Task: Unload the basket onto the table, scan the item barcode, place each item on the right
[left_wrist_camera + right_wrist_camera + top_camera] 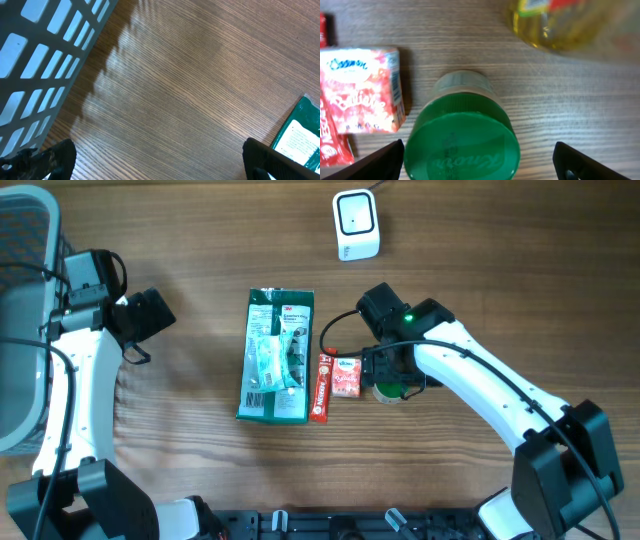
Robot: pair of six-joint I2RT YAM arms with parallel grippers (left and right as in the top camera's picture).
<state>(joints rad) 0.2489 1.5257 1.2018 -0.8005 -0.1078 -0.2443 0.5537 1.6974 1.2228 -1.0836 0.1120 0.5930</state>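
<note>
Right gripper (479, 162): spread wide, one finger either side of the green-capped jar (462, 145), clamped on nothing (one finger close to the cap's edge, the other clear of it).
Green-capped jar: upright on the table (200, 240), lid facing the wrist camera, just beside the red carton (346, 377).
Red carton: flat, between jar and red stick packet (320, 387); barcode-like stripes on the edge nearest the jar.
Green package (276, 355): flat, just beside the stick packet.
Scanner (356, 225): white, at the far edge, well apart from the items.
Left gripper (160, 162): fully spread over bare wood, holding nothing, near the grey basket (40, 55).
Yellowish container (555, 20): blurred, beyond the jar.
</note>
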